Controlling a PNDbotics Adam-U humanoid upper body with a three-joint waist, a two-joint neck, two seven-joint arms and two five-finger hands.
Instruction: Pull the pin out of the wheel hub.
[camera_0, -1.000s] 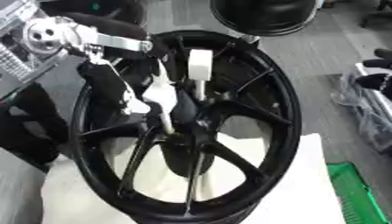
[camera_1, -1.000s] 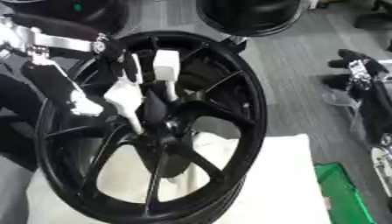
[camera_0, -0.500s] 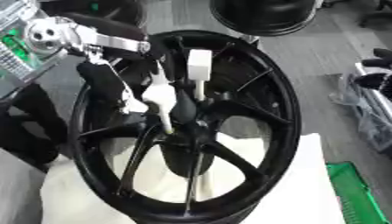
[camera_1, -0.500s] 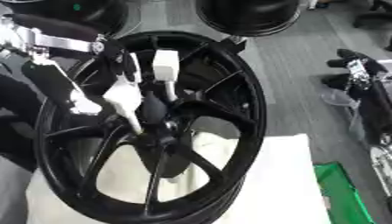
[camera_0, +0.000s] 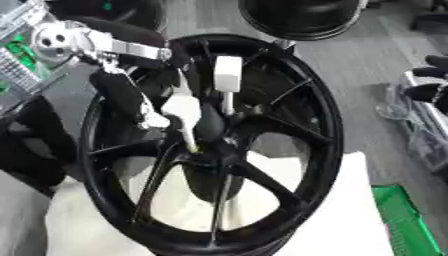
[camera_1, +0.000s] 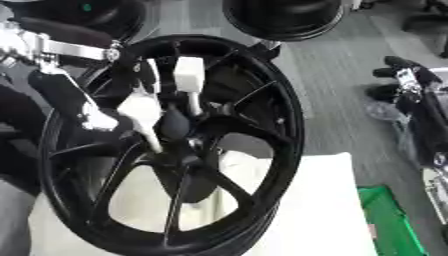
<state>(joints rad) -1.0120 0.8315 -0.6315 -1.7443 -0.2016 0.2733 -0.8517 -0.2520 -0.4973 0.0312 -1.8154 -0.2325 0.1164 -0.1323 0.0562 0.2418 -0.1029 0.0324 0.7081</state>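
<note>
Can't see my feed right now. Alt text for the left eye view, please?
The left hand reaches into the middle of a black spoked wheel standing on white padding, white-tipped fingers at the hub. The pin cannot be made out.

A workshop or robot lab, by the look of it; grey floor (camera_0: 367, 65) lies beyond the black wheel (camera_0: 297, 100). More dark wheels (camera_0: 302, 17) stand behind it; a green crate (camera_0: 398, 215) sits to its right.

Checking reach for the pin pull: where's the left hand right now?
Left eye view: the left hand comes in from upper left, white-tipped fingers at the center of the black wheel, over the hub.
</note>
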